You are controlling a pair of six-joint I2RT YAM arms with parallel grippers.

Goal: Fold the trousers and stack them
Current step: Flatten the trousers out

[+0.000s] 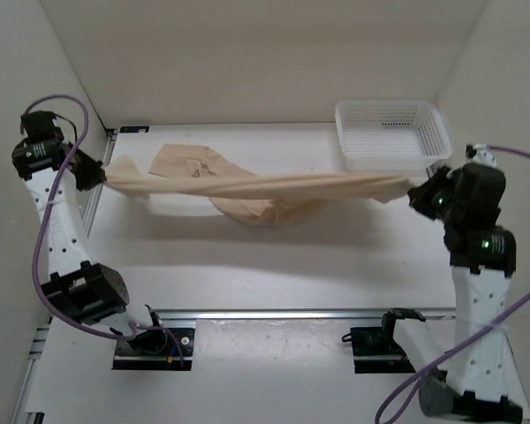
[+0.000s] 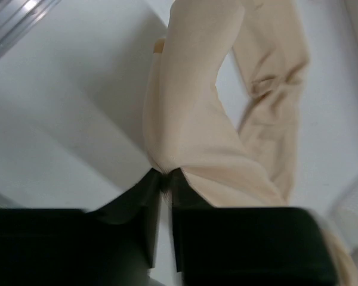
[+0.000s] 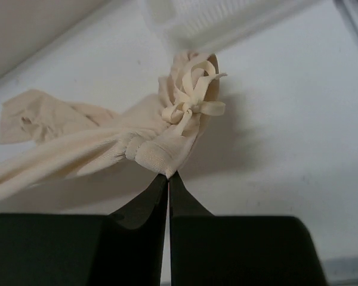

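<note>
Trousers [image 1: 274, 187] are stretched between both grippers over the table [image 1: 247, 265]. Long axis runs left-right across the workspace, approx. parallel to the near edge. The span is twisted into a rope-like band.

Orientation: the waist end points right and the opposite end points left. The drawstring [image 3: 194, 95] is knotted and bunched just above the right fingertips in the right wrist view.

L gripper [image 1: 102, 177]: jaws nearly closed, with only a thin slit between them. Beige fabric is pinched at the tips and the cloth fans away from them.

R gripper [image 1: 417, 193]: jaws pressed almost together, clamping a fold of the waistband at the tips.

Mid-section: slack cloth sags from the band. One lobe hangs below centre and touches the table. A flatter, wrinkled part lies on the table behind the band, left of centre.

White mesh basket [image 1: 393, 132] sits at the far right. The right end of the trousers is just in front of its near wall; contact cannot be determined.
</note>
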